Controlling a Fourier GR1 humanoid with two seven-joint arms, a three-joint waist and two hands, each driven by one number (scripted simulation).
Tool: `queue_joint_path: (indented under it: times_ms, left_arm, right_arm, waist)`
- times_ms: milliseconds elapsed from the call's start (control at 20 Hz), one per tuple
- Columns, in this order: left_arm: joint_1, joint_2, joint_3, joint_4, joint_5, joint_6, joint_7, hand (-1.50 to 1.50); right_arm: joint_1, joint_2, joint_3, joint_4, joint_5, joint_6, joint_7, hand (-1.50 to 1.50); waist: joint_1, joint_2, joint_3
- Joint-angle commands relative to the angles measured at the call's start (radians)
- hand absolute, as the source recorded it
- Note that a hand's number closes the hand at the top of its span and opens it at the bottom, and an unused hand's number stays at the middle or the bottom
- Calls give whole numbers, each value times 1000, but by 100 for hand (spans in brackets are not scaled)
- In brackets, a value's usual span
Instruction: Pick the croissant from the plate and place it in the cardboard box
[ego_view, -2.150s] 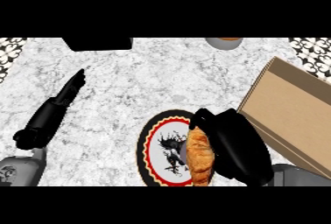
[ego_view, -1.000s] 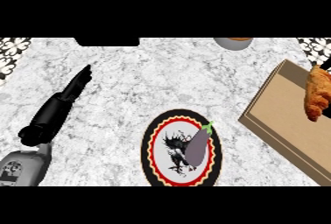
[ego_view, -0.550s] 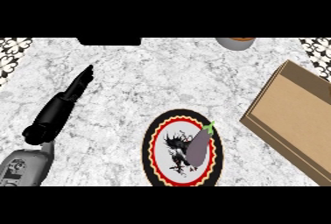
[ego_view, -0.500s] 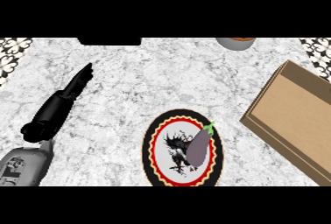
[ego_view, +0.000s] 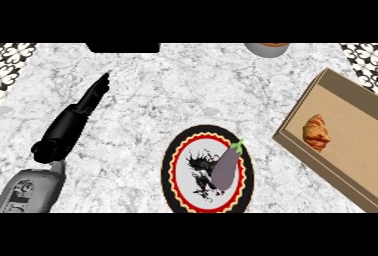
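Croissant (ego_view: 316, 132) lies inside the cardboard box (ego_view: 345, 165); we judge it light, flaky, best cradled at its thick middle. Our left hand (ego_view: 77, 117) rests with fingers straight; right hand unseen

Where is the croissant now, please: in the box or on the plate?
In the cardboard box: the croissant lies on its floor; the plate holds only an eggplant.

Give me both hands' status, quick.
Left hand: open, black fingers straight, holding nothing, over the marble counter.
Right hand: not in view.
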Motion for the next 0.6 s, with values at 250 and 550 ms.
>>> queue_joint_path:
  times_ms: [250, 550]
  left_arm:
    - [23, 3, 6, 6, 2, -8, -6, 0]
    - [-3, -19, 0, 10, -17, 1, -6, 0]
  right_arm:
    - [-73, 199, -372, 173, -493, 60, -16, -150]
    - [-83, 149, -488, 409, -553, 119, -25, -150]
  waist:
    - [-8, -1, 2]
    - [8, 5, 1]
